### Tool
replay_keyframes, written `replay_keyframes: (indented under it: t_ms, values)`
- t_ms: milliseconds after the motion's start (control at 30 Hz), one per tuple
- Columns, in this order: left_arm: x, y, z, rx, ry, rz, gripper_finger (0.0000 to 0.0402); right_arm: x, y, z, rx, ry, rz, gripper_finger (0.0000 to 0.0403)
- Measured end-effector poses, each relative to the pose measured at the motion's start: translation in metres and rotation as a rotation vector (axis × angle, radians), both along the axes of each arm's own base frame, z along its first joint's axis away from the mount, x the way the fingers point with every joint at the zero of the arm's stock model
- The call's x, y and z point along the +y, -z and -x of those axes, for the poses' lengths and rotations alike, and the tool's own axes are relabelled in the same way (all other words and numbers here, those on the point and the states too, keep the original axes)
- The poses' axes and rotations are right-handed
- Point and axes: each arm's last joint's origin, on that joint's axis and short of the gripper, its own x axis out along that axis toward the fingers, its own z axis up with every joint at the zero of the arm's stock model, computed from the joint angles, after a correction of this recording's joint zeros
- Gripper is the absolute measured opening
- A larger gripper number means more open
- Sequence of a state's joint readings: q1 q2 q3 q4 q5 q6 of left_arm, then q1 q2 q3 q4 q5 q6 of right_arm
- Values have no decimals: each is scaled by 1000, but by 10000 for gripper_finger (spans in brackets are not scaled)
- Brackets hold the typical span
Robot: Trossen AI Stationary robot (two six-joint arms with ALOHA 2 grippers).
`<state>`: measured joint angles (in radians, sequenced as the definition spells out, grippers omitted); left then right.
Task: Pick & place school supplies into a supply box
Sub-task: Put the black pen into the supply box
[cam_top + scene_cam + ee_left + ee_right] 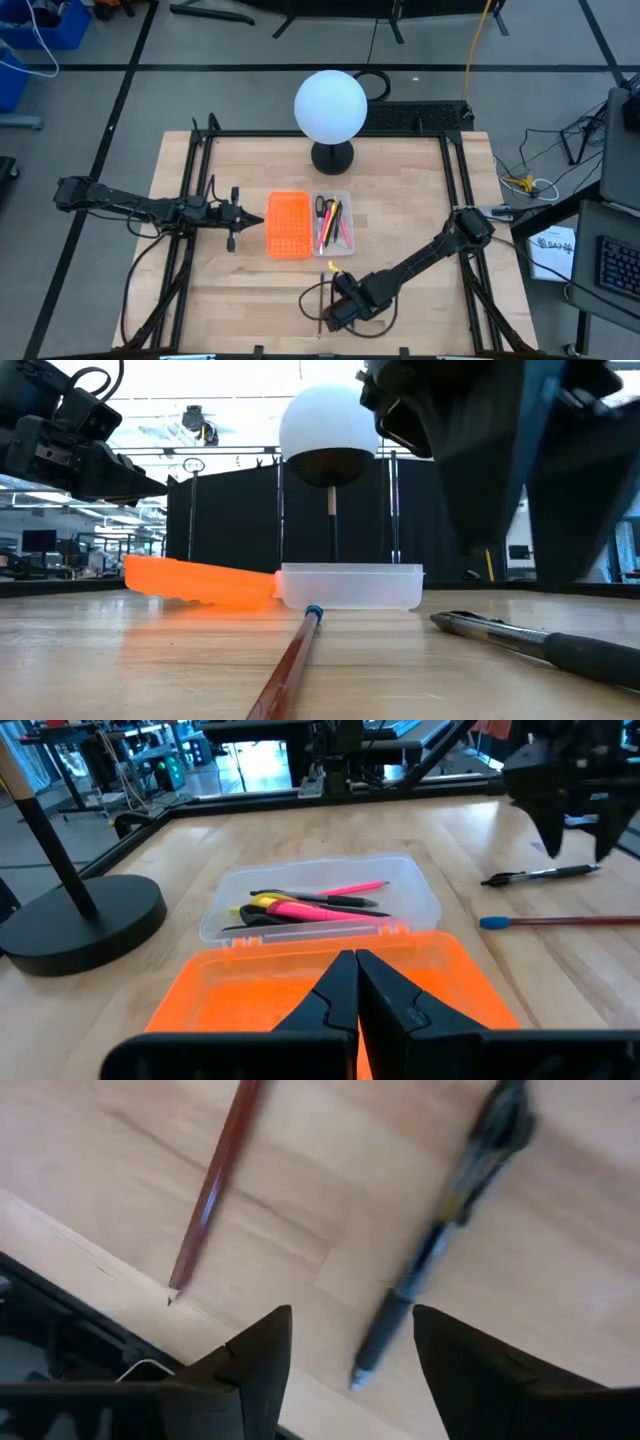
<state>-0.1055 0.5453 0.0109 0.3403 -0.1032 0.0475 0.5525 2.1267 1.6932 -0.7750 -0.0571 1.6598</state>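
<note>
A: From above, seeing the clear box [333, 222] beside an orange lid [288, 224], holding scissors [320, 208] and pens [336, 222]?
B: Yes. Right gripper [333, 312] low near the front edge; left gripper [236, 215] parked beside the lid.
A: At the right wrist?
B: Fingers [255, 1365] half open, empty, above a black pen [430, 1250] beside a brown pencil [212, 1190].
A: Left wrist?
B: Fingers [335, 995] pressed together, holding nothing

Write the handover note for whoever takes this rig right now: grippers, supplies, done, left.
Right gripper: open, hovering just above the black pen near the table's front edge, nothing held.
Left gripper: shut, empty, waiting by the orange perforated piece.
Supply box: beside the orange piece at mid-table; scissors and pink, yellow and dark pens already inside.
Still on the table: the black pen and the reddish-brown pencil with a blue end, lying near each other, apart.
Left to do: grasp the black pen, box it, then the pencil.
</note>
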Motion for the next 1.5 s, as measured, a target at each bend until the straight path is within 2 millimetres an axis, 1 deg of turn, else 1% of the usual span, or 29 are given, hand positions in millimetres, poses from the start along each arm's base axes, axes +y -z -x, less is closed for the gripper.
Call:
replay_keyframes:
  t_ms: [67,133,267,400,533,667,900,1033,1133,1267,1300,1400,1500]
  values:
    - [0,0,0,0,0,0,8,5,9,-2,-5,6,-3,202]
    - [0,0,0,1,0,0,8,8,20,-2,25,24,5,201]
    - [0,0,0,1,0,0,8,7,36,-1,96,40,34,201]
    - [0,0,0,-2,0,-2,8,4,57,1,197,36,38,201]
    - [0,0,0,-2,4,-27,8,2,73,6,286,-45,67,201]
    - [0,0,0,-2,3,-16,8,0,79,8,305,-93,88,200]
    - [0,0,0,-1,2,5,8,2,81,6,215,-141,170,182]
    - [0,0,0,0,4,5,8,1,81,7,221,-164,176,147]
    - [0,0,0,0,5,2,8,0,82,8,230,-172,185,103]
    - [0,0,0,0,5,2,8,-1,82,8,236,-172,193,33]
    - [0,0,0,0,5,2,8,-1,81,8,234,-174,194,24]
    - [0,0,0,0,5,2,8,-1,80,8,231,-179,195,25]
    - [0,0,0,0,5,2,8,-1,76,9,226,-162,191,33]
